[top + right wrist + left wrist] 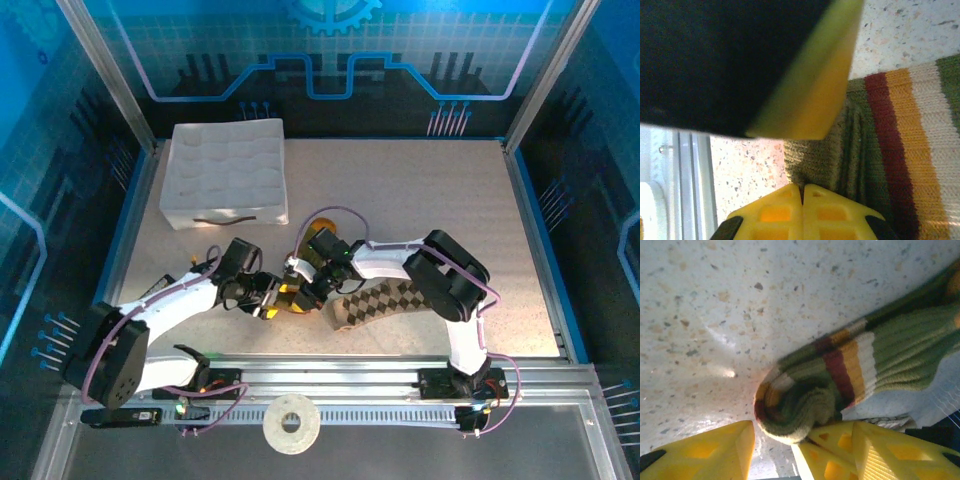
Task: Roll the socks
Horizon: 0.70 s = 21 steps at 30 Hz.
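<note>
**Position and grip.** The green sock [875, 355] lies on the table [715, 300] between the two grippers, near the front middle of the work area. Its striped cuff is wound into a small roll. The left gripper [802, 432] stands about half open and straddles that roll. We see a gap beside one finger, so we judge that it clamps nothing. The right gripper [802, 190] is fully closed, its tips butted against the cuff with no fabric visible between them. The tan sock [385, 300] lies flat just to the right, partly under the right arm.

**Risks.**
- With neither gripper clamping the roll, we judge that it may spring open, since ribbed knit relaxes readily.
- The closed right tips may shove the sock along the smooth table rather than pin it.
- The fingers of both grippers crowd together at the cuff, so a closing or turning move could bring them into contact.
- The tan sock lies outside the roll and could be left out of it.

**Orientation.** The green sock's long axis runs diagonally, with the rolled cuff at the left gripper and the foot trailing toward the back right. The roll's own axis lies across it. The tan sock's long axis runs roughly left to right, slightly tilted. We cannot tell which end is its cuff.
</note>
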Each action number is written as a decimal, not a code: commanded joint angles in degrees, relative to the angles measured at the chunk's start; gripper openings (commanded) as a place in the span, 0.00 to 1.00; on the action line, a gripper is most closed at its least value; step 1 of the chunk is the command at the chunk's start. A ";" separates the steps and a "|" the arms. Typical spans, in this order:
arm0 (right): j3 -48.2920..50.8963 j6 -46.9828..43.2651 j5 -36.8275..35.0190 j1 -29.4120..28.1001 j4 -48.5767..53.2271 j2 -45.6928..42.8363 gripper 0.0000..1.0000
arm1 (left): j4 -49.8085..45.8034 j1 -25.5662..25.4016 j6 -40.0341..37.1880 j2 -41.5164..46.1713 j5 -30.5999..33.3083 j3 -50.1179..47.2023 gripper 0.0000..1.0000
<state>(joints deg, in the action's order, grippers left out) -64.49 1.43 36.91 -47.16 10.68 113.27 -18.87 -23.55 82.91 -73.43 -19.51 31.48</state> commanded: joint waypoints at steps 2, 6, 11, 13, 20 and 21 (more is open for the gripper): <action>-0.30 2.37 3.39 0.65 2.39 1.51 0.00 | 1.84 -0.84 1.64 -3.64 -1.51 -0.03 0.53; 0.24 2.88 4.13 1.28 1.57 1.51 0.00 | 0.87 -1.37 1.98 -4.61 -0.61 0.33 0.50; 0.24 2.81 4.39 1.54 1.55 1.29 0.00 | 0.65 -2.23 2.54 -6.73 -0.02 0.66 0.41; 0.49 2.62 4.24 1.52 1.30 1.08 0.00 | -0.96 -2.45 2.90 -7.74 0.80 0.94 0.32; 9.09 -3.74 -7.83 -1.12 -5.44 -10.22 0.32 | -9.49 -2.46 5.82 -8.20 2.10 1.59 0.00; 12.19 -6.24 -12.49 -2.55 -8.36 -14.07 0.37 | -10.34 -2.38 6.45 -7.84 2.08 1.48 0.00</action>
<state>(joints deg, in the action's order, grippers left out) -57.25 0.93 34.22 -47.44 6.48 106.83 -20.56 -25.45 87.09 -80.20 -19.38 33.63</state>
